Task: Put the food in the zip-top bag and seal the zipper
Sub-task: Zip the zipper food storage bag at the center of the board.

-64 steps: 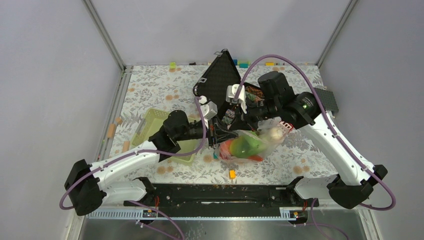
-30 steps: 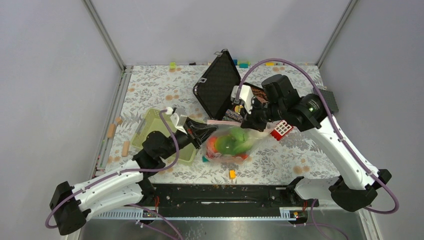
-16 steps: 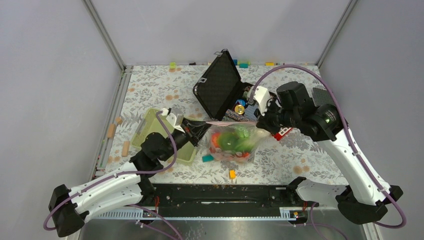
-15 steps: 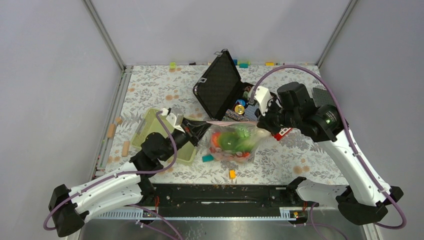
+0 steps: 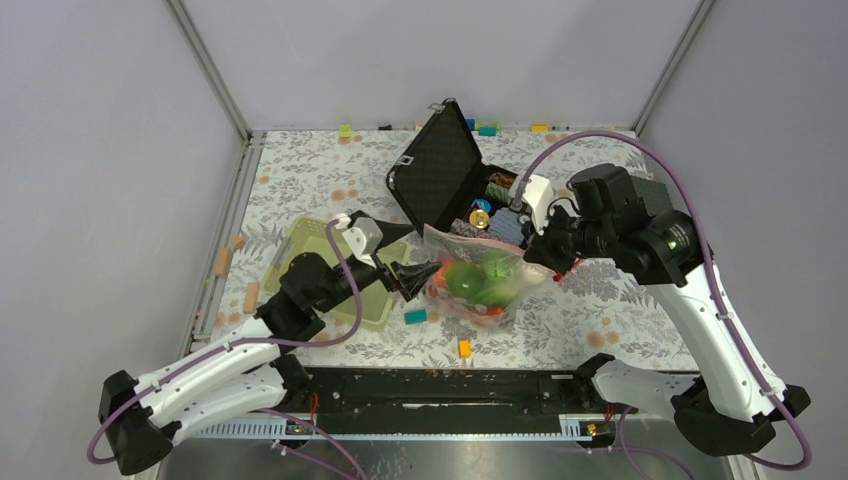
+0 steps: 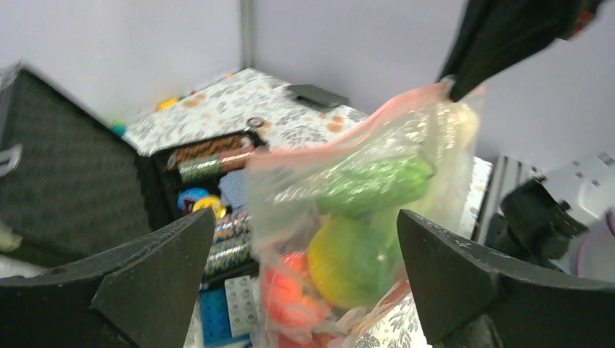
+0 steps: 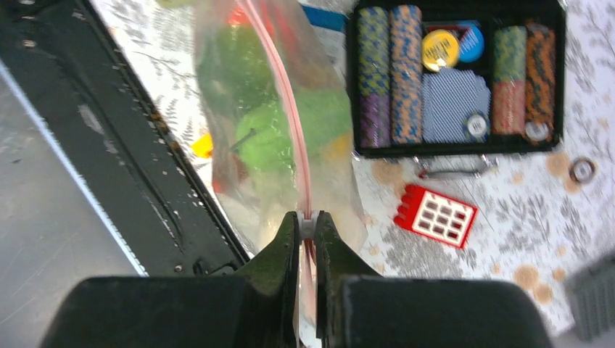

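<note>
Right gripper (image 7: 307,225) pinching zipper (image 7: 289,123), bag (image 5: 480,287) holding food (image 6: 359,261), left gripper (image 6: 304,217) fingers spread just beside bag, case (image 5: 438,172) behind

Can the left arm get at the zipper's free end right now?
Likely yes: the left gripper faces the zip-top bag, jaws open, nothing between it and the zipper, whose other end the right gripper pinches.

Left gripper (image 6: 304,217) spread wide, a finger either side of the clear bag (image 6: 450,145) — pink zipper strip (image 6: 348,138) along its top, green, yellow-green and orange toy food (image 6: 355,261) bunched inside. The right gripper (image 6: 464,72) pinches the bag's top corner. Behind, toward the desk's far edge — an open black case (image 6: 65,181) with stacked chips (image 6: 210,163).
</note>
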Available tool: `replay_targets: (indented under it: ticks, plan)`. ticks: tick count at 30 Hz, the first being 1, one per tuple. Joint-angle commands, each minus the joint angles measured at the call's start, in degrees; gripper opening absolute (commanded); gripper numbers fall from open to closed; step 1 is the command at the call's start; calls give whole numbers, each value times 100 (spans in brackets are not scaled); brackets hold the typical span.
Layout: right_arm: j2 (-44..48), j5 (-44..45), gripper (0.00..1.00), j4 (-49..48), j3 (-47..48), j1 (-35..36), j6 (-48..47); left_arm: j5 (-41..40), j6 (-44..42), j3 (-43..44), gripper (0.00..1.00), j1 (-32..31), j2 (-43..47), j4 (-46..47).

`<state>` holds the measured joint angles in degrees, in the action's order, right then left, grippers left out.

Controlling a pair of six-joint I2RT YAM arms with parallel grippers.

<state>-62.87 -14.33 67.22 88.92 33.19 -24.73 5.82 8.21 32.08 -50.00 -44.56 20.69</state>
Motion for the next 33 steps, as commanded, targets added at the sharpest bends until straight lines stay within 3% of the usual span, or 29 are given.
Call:
replay_targets:
  ticks: [1, 5, 13, 23, 29, 33]
  plan:
    - [32, -1153, 0, -151, 302, -33, -296, 1586, -1052, 808, 99, 1, -324, -140]
    - [43, -1722, 0, -342, 213, -34, -459, 2547, -1757, 1623, 99, -4, -878, -694]
    - [33, -1873, 0, -529, 149, -32, -436, 4244, -2804, 3097, 99, -15, -2157, -2119]
    - [82, -1832, 0, -581, 61, -32, -457, 4019, -2744, 3736, 97, -532, -2923, -2594]
    - [95, -1775, 0, -511, 28, -32, -505, 3630, -2016, 3897, 86, -590, -3106, -2237]
    - [132, -1723, 0, -496, 13, -33, -521, 3582, -1929, 4059, 61, -597, -3235, -2416]
